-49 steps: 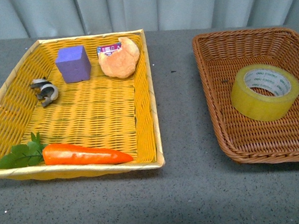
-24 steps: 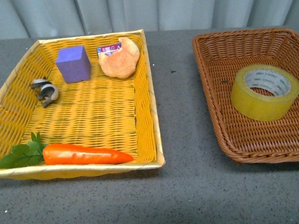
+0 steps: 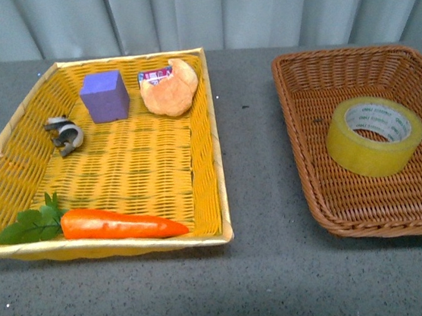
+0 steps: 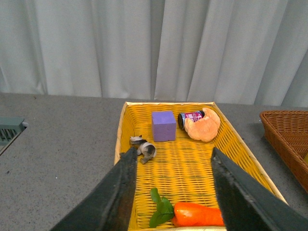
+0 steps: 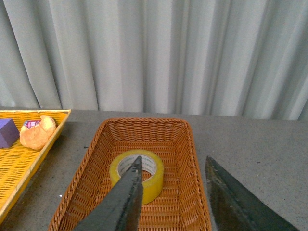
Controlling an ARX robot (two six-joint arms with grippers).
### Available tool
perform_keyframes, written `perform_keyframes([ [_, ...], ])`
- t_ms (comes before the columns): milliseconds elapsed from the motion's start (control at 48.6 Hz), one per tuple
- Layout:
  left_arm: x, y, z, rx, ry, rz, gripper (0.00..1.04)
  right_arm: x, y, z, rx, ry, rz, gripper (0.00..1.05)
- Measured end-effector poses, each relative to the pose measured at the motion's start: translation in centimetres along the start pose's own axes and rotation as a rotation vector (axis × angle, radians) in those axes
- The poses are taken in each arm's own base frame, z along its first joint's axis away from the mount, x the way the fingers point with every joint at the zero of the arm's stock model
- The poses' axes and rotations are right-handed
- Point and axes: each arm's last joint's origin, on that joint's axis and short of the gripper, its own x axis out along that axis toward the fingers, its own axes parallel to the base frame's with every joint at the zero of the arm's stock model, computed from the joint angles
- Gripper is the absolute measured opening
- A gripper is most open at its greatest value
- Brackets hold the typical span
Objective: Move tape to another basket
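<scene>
The tape (image 3: 375, 135), a wide yellow roll with a white core, lies inside the brown wicker basket (image 3: 293, 126) on the right. In the right wrist view my right gripper (image 5: 173, 160) hangs open above and in front of that basket (image 5: 185, 159). One of its fingers crosses in front of the tape (image 5: 153, 175) and nothing is held. My left gripper (image 4: 173, 151) is open over the near end of the yellow basket (image 4: 120, 130) and is empty. Neither arm shows in the front view.
The yellow basket (image 3: 204, 128) on the left holds a purple block (image 3: 104, 96), a bread roll (image 3: 170, 88), a small printed can (image 3: 155, 76), a grey-and-white clip (image 3: 64, 134) and a carrot (image 3: 119, 222). A strip of grey tabletop separates the baskets. A curtain hangs behind.
The whole front view has shifted slightly, so both baskets sit a little lower in the picture. The tape and the other things keep their places in the baskets.
</scene>
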Motion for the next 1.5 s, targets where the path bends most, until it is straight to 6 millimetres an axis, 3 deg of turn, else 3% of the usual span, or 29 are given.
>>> perform_keyframes([
  [288, 0.0, 0.0, 0.0, 0.0, 0.0, 0.0, 0.98, 0.0, 0.0, 0.0, 0.0, 0.0, 0.0, 0.88],
  [350, 0.0, 0.0, 0.0, 0.001, 0.0, 0.0, 0.99, 0.0, 0.0, 0.0, 0.0, 0.0, 0.0, 0.97],
  [1502, 0.0, 0.0, 0.0, 0.001, 0.0, 0.0, 0.98, 0.0, 0.0, 0.01, 0.001, -0.001, 0.0, 0.96],
])
